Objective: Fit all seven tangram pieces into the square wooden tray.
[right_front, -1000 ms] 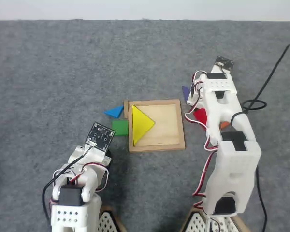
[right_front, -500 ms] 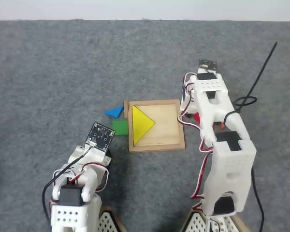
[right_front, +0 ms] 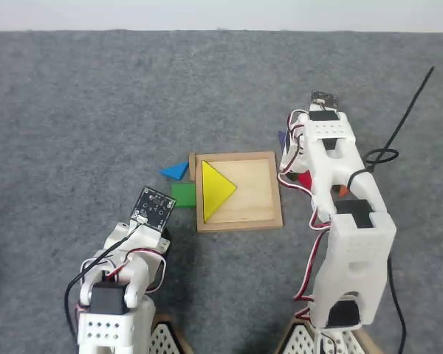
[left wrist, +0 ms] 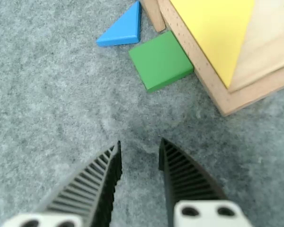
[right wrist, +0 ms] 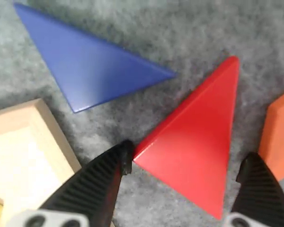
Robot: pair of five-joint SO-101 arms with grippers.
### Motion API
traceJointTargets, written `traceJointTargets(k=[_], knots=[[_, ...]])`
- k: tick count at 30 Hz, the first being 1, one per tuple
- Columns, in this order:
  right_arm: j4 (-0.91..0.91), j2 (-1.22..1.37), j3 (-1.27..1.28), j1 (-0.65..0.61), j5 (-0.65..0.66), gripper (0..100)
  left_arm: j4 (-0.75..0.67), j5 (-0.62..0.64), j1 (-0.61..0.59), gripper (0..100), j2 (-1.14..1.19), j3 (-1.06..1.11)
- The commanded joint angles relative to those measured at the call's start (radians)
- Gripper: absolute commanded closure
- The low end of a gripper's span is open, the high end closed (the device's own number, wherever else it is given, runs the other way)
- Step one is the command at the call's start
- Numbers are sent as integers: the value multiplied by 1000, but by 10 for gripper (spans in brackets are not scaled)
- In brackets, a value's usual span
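I log: yellow triangle, green square, light-blue triangle, navy triangle, red triangle, orange piece; tray pale wood, mat grey.

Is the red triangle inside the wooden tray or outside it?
Outside. The red triangle lies flat on the grey carpet beside the tray, between the open fingers of the right end effector.

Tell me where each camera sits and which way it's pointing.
High view: fixed overhead, looking down on table, tray and yellow triangle; both arms show.
Left wrist view: on the left arm, facing down past its open left claw at the green square.
Right wrist view: on the right arm, facing down; right claw straddles the red triangle.
Shared: high and left wrist views both show tray, yellow triangle, green square.
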Motion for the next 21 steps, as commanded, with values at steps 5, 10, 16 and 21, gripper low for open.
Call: traceJointTargets(k=[5, 10, 16, 21], knots=[[-1, 4, -18, 22, 46, 804, 6, 2, -6, 863, -15, -12], [-4, 1, -18, 19, 54, 820, 6, 2, -6, 863, -15, -12], [22, -102, -18, 5, 91, 819, 6, 2, -6, 863, -15, -12], [82, -246, -12, -33, 141, 819, 6, 2, -6, 863, -15, -12]])
